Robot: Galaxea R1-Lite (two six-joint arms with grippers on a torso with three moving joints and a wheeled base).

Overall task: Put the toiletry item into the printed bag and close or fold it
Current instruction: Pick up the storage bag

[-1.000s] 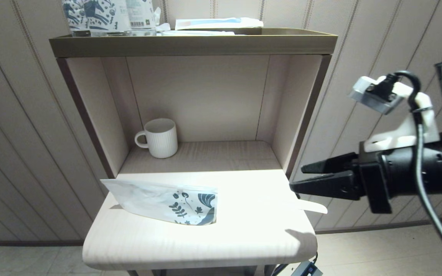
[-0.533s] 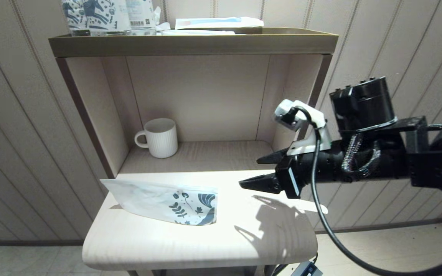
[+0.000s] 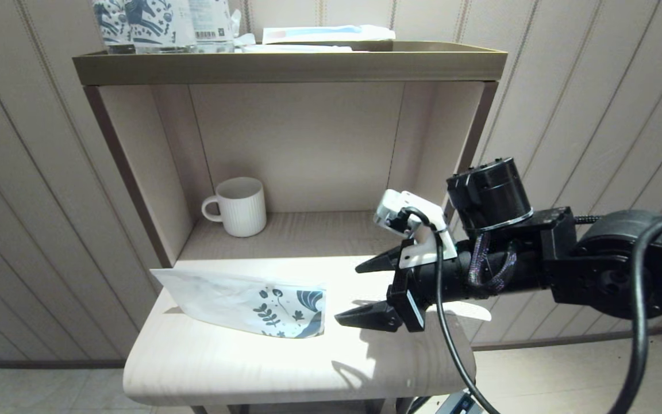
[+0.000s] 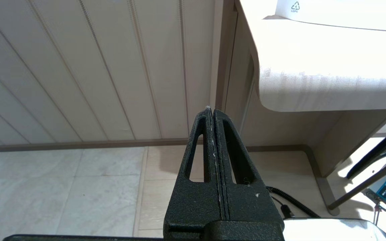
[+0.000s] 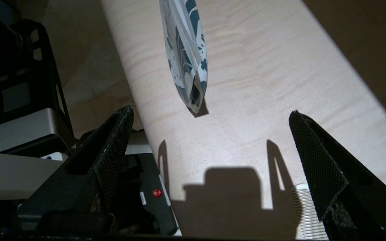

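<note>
From the head camera I see a pale wood-grain side table (image 3: 233, 368) with a rounded front edge, set against a wall of vertically grooved cream panelling (image 3: 32, 190); pale floor tiles (image 4: 62, 187) run beneath it. The printed bag (image 3: 245, 303) lies toward the table's left side, its leaf-patterned end pointing to the table's middle. My right gripper (image 3: 360, 293) hangs low over the table's right half, just beside the bag's printed end, its fingers spread wide with nothing between them. The toiletry item (image 3: 469, 311) lies at the table's right edge, mostly hidden under my right arm, only its rounded tip showing past the edge. In the alcove at the back of the table a white ribbed mug (image 3: 239, 207) stands on the left. On the table's olive top tray (image 3: 285, 66) sit blue horse-printed packs (image 3: 141, 23) and a flat white-and-blue packet (image 3: 325, 34). My left gripper (image 4: 211, 112) is parked below the table's level, off its side, fingers pressed together and empty.
</note>
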